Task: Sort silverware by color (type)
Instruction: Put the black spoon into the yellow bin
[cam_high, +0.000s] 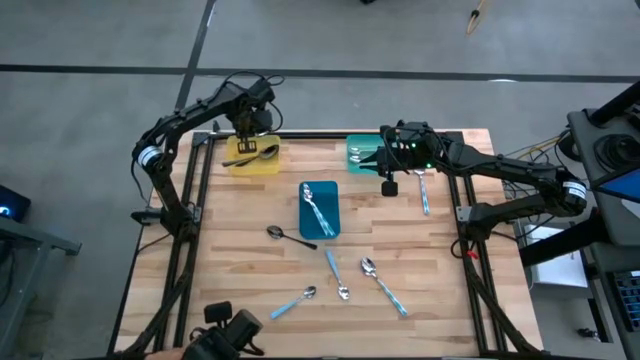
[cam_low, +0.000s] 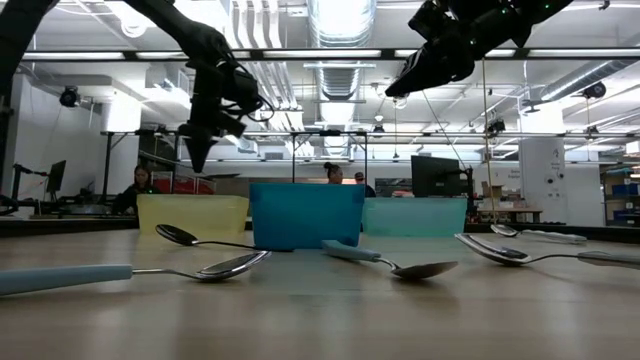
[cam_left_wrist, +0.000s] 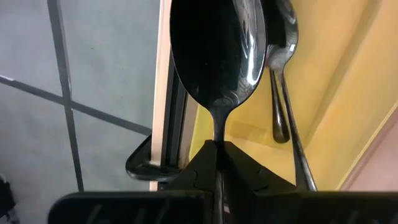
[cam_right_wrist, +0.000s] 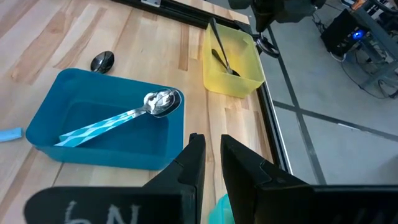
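Desk (cam_high: 240, 270): pale wood, black frame.
Left arm: reaches over the far left corner; left gripper (cam_high: 246, 140) above the yellow tray (cam_high: 253, 161), fingers pinched on the neck of a dark spoon (cam_left_wrist: 217, 56), bowl hanging free.
Right arm: comes in from the right; right gripper (cam_high: 372, 153) over the teal tray (cam_high: 358, 148), fingers (cam_right_wrist: 193, 158) slightly parted, nothing between them.
Blue tray (cam_high: 320, 210): mid-desk, two blue-handled spoons (cam_right_wrist: 118, 117) inside.
Yellow tray: dark spoons (cam_high: 252, 154) inside.
Loose on the desk: one black spoon (cam_high: 289, 235) left of the blue tray; three blue-handled spoons (cam_high: 338, 274) near the front; one more (cam_high: 423, 190) by the right gripper.
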